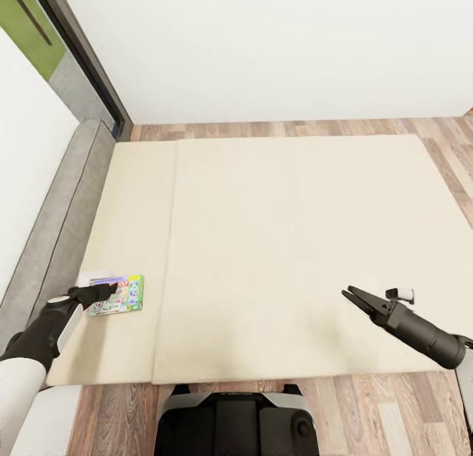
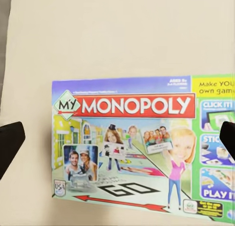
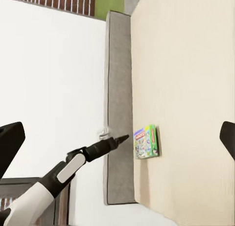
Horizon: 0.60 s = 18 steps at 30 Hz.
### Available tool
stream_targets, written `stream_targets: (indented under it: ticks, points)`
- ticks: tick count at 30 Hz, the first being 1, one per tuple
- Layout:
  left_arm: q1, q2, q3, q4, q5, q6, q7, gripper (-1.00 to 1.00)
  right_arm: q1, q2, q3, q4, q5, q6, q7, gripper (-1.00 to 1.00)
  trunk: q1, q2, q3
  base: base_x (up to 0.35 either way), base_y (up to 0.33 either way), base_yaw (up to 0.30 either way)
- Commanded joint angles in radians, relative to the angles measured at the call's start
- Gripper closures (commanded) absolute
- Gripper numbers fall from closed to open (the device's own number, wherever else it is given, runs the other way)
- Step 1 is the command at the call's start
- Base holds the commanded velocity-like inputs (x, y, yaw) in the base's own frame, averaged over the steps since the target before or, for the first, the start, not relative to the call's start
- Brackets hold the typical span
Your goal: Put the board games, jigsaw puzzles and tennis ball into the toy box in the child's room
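The Monopoly box (image 1: 117, 295) lies ungrasped on the bed (image 1: 276, 232), left tool (image 1: 107, 289) open above it, right tool (image 1: 351, 296) open and empty; boxing seems ahead.

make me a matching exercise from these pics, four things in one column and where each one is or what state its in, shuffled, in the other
Things:
1. Monopoly board game
2. left gripper
3. right gripper
4. bed

Places or states:
A. out over the bare near-right part of the mattress, holding nothing
B. lying flat near the bed's left edge, printed side up
C. cream-beige, with a grey frame along its left side
D. directly above the game box, fingers spread apart

Pairs: 1-B, 2-D, 3-A, 4-C
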Motion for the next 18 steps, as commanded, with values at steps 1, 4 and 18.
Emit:
stream_targets:
  ticks: [1, 4, 18]
  points:
    - [0.0, -0.001, 0.002, -0.001, 0.009, 0.007, -0.003, -1.0, -0.016, 0.0, -0.001, 0.001, 0.006, 0.004, 0.0, -1.0, 0.0, -0.002, -0.003, 0.0, 0.0, 0.0]
    - [0.0, -0.004, 0.001, -0.001, 0.008, 0.007, -0.004, -1.0, -0.057, 0.0, 0.004, 0.012, 0.012, 0.004, -0.011, -1.0, 0.0, -0.002, -0.008, 0.0, 0.0, 0.0]
    - [-0.005, -0.008, 0.001, -0.001, 0.008, 0.009, -0.003, -1.0, -0.146, 0.001, 0.065, 0.071, 0.018, 0.004, -0.096, -1.0, 0.0, -0.002, -0.031, 0.0, 0.0, 0.0]
